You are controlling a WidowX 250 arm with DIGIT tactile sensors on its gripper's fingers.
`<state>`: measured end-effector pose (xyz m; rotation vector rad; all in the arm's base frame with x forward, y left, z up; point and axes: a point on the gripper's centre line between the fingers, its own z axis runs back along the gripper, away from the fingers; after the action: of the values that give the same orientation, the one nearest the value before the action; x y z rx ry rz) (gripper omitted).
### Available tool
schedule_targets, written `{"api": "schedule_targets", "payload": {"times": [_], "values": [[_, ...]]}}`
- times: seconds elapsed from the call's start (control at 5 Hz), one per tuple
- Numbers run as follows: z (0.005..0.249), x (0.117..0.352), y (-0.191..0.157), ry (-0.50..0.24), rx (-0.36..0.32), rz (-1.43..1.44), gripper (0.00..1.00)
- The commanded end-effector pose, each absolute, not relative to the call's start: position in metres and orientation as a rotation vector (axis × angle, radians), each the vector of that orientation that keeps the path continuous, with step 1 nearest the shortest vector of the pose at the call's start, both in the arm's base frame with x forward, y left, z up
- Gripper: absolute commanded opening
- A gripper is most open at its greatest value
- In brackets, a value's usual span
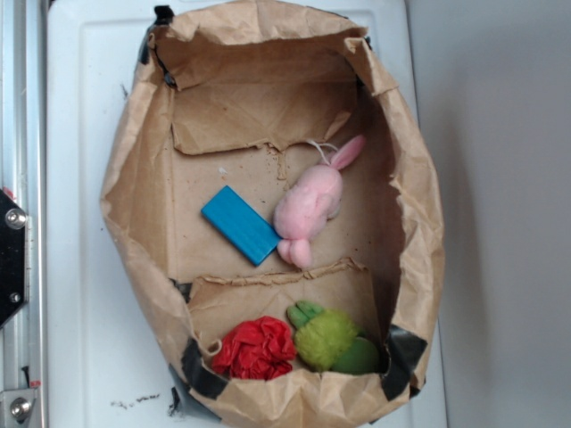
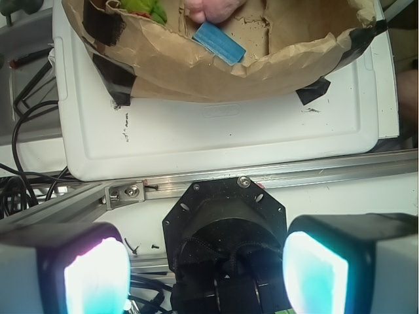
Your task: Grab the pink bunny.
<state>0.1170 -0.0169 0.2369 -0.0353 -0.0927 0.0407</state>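
The gripper [image 2: 206, 261] is released, its two glowing pads [image 2: 95, 275] set wide apart with nothing between them, and in the wrist view it hangs over the robot's own black base [image 2: 226, 229] and the metal rail [image 2: 262, 180], outside the paper bag [image 2: 196, 72] altogether. The step in hand looks like the first reach: the arm should travel toward twelve o'clock in the wrist view, clear the bag's crumpled near rim with height to spare, and only then descend, jaws kept wide. From the gripper, the pink bunny [image 2: 213, 8] lies far off at about twelve o'clock, only its lower edge showing at the top of the frame, just beyond the blue block [image 2: 219, 42]. In the exterior view the bunny [image 1: 310, 205] lies on the bag's floor, ears pointing to one o'clock, its side touching the block [image 1: 239, 225] at its eight o'clock. A grasp across the plump body, on the side away from the block, seems safest. The green plush [image 1: 332, 339] and red ball [image 1: 257, 348] sit side by side at six o'clock.
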Motion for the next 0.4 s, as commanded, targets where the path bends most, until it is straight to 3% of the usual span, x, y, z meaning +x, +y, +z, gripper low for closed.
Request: {"api": "schedule_targets", "payload": {"times": [0.0, 0.2], "values": [[0.237, 0.117, -0.017, -0.093, -0.035, 0.041, 1.00], [0.231, 0.167, -0.011, -0.079, -0.039, 0.200, 1.00]]}}
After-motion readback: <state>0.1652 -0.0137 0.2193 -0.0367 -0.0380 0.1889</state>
